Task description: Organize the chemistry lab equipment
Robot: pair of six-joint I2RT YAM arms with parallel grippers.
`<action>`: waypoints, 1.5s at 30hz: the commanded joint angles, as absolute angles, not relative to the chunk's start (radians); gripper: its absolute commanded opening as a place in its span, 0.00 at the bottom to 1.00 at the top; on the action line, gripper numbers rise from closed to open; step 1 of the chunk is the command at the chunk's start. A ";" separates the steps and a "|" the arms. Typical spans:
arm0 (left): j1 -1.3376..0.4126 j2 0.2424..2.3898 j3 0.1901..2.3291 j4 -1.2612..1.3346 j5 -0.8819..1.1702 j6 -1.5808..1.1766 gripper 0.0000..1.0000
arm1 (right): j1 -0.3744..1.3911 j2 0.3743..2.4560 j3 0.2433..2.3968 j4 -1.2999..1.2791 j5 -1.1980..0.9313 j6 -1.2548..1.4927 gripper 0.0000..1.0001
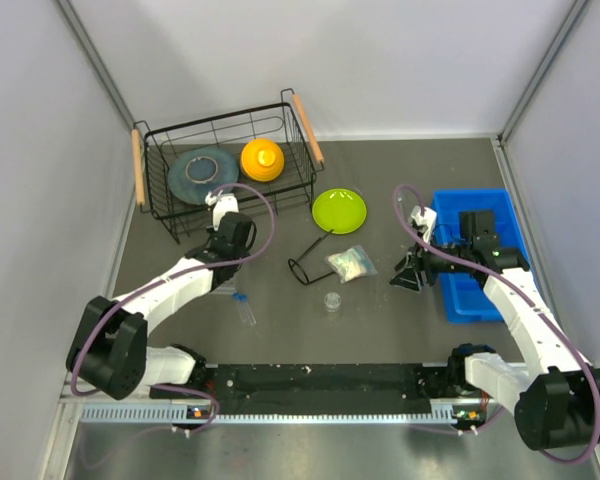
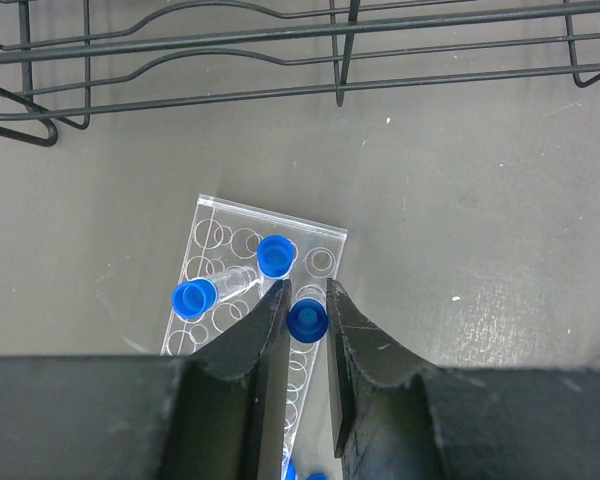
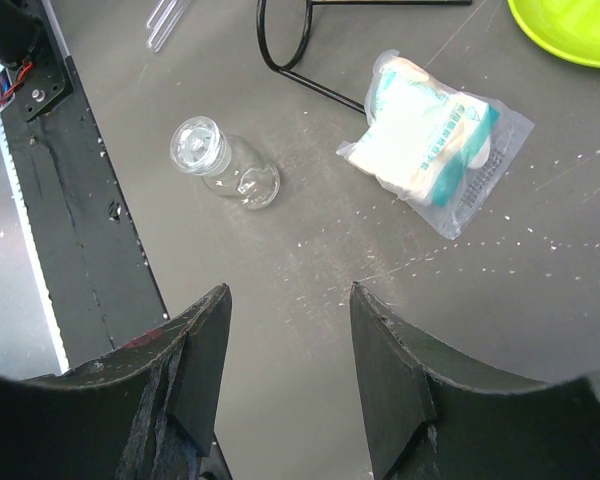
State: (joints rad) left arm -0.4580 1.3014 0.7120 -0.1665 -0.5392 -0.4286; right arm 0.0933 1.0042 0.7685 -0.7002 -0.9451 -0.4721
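In the left wrist view my left gripper [image 2: 305, 290] is opening around the blue cap of a test tube [image 2: 307, 320] standing over the clear plastic tube rack [image 2: 220, 225]. Another capped tube [image 2: 276, 256] stands in the rack and a third [image 2: 193, 298] leans in it. In the top view the left gripper [image 1: 226, 256] hides the rack. Two loose test tubes lie on the table. My right gripper [image 1: 408, 278] [image 3: 290, 287] is open and empty above the table. Ahead of it are the tiny clear dish [image 3: 220, 165], crinkly packet [image 3: 435, 130] and black wire stand [image 3: 280, 50].
A wire basket [image 1: 150, 190] at the back left holds a grey plate [image 1: 200, 172] and an orange bowl [image 1: 262, 158]. A lime-green plate [image 1: 339, 210] sits mid-table. A blue bin [image 1: 460, 300] stands at the right, under the right arm.
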 commanded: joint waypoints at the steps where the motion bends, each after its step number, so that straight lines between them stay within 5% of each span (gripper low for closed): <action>1: -0.454 1.292 0.700 -0.127 -0.545 -0.449 0.27 | 0.078 1.008 0.816 -0.690 -0.982 -0.499 0.51; 13: -0.454 1.161 0.695 -0.205 -0.512 -0.479 0.49 | 0.069 1.002 0.815 -0.698 -1.000 -0.511 0.52; 23: -0.454 0.812 0.629 -0.343 -0.402 -0.508 0.80 | 0.092 0.976 0.879 -0.825 -1.056 -0.649 0.57; 27: -0.453 0.654 0.582 -0.420 -0.319 -0.538 0.94 | 0.265 1.043 0.994 -0.906 -0.903 -0.666 0.57; 35: -0.454 0.335 0.563 -0.638 -0.328 -0.698 0.99 | 0.832 1.328 1.173 -0.830 -0.582 -0.503 0.57; 45: -0.453 0.215 0.745 -0.963 -0.558 -0.838 0.99 | 1.054 1.733 1.451 -0.562 -0.416 -0.008 0.58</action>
State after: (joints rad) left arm -0.4576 0.2249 0.6395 -0.8173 -0.4305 -0.7856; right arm 1.0237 1.6493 1.3094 -0.7025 -0.5037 -0.2546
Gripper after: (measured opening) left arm 0.987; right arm 0.577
